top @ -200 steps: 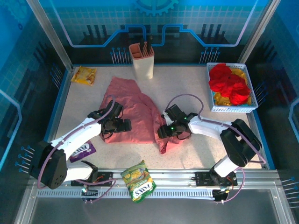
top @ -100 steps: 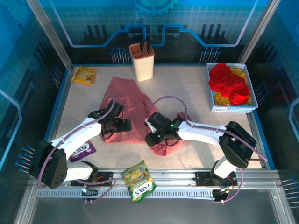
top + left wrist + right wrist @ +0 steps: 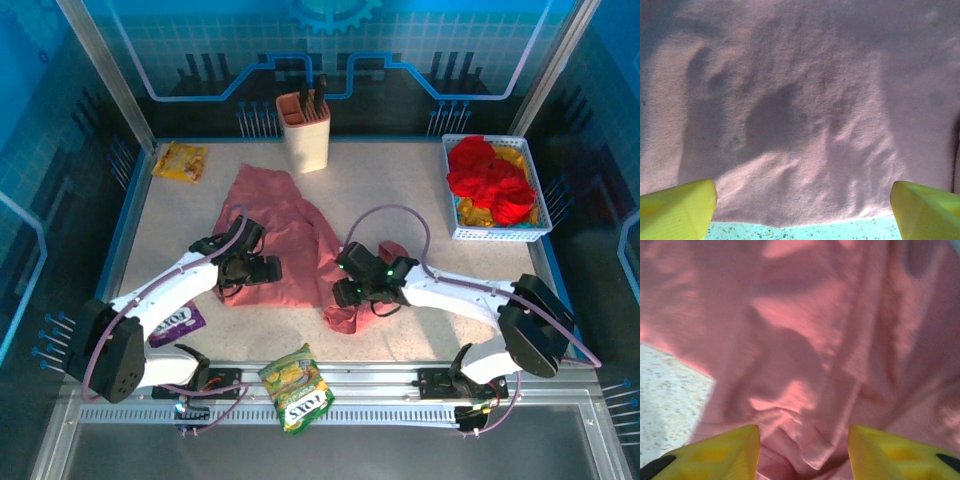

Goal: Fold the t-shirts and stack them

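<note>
Yellow fingers (image 3: 675, 210) of the left gripper (image 3: 266, 268) are spread wide, one at each side of the wrist view. They hang over the near left edge of the pink shirt (image 3: 285, 230) and hold nothing. Fingers (image 3: 720, 450) of the right gripper (image 3: 342, 294) stand part way apart astride a raised ridge of the same cloth; whether they pinch it I cannot tell.

The speckled table (image 3: 400, 190) bears everything but one snack packet. The pink shirt lies in its middle, spread fairly flat at the back and left. Its near right part is bunched into folds under and just in front of the right gripper. At the back right stands a white basket (image 3: 455, 232), well apart from the pink shirt, with a crumpled red shirt (image 3: 490, 175) heaped on a yellow shirt (image 3: 515, 152). A tan holder (image 3: 305, 135) with dark handles sticking out stands upright at the back edge, just beyond the pink shirt's far end. A green and yellow snack packet (image 3: 295, 385) lies on the front rail between the arm bases. A purple packet (image 3: 180, 322) lies near the front left, partly under the left arm. A small orange-yellow packet (image 3: 180, 160) lies in the back left corner, apart from the shirt.
</note>
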